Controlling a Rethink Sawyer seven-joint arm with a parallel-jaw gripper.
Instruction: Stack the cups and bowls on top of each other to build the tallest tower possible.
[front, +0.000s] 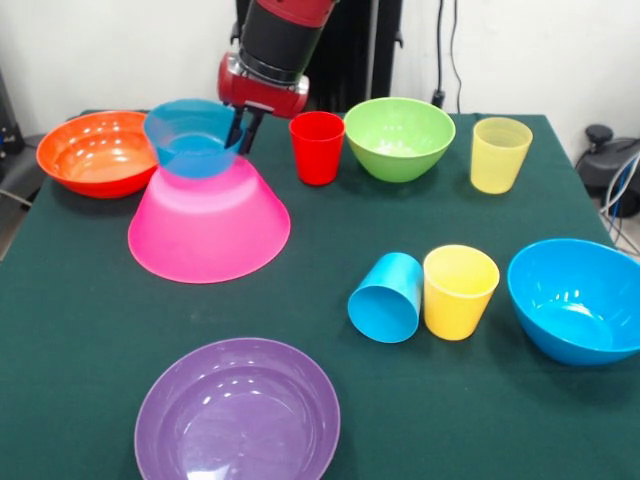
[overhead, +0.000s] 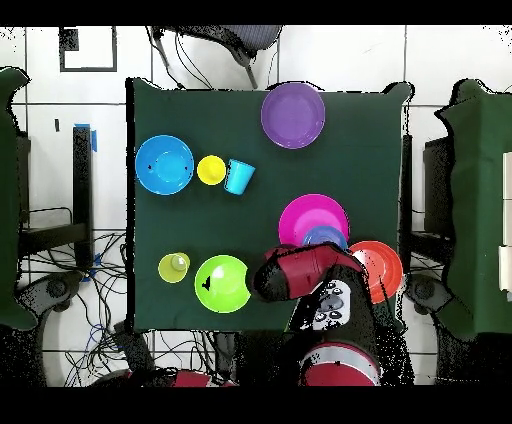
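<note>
The big pink bowl (front: 210, 228) lies upside down at the left of the table as the tower's base. On its top rests the small blue bowl (front: 192, 138), mouth up and tilted a little. My gripper (front: 244, 133) is shut on that bowl's right rim, its dark fingers straddling the wall. From above, the small blue bowl (overhead: 325, 237) shows on the pink bowl (overhead: 308, 216), and the arm hides the gripper. The orange bowl (front: 95, 152) stands just left of the tower. The red cup (front: 317, 147) stands upright to its right.
The green bowl (front: 399, 137) and a pale yellow cup (front: 500, 154) stand at the back right. A blue cup (front: 387, 297) lies on its side beside an upright yellow cup (front: 460, 291) and a blue bowl (front: 578, 298). The purple bowl (front: 238, 410) sits at the front.
</note>
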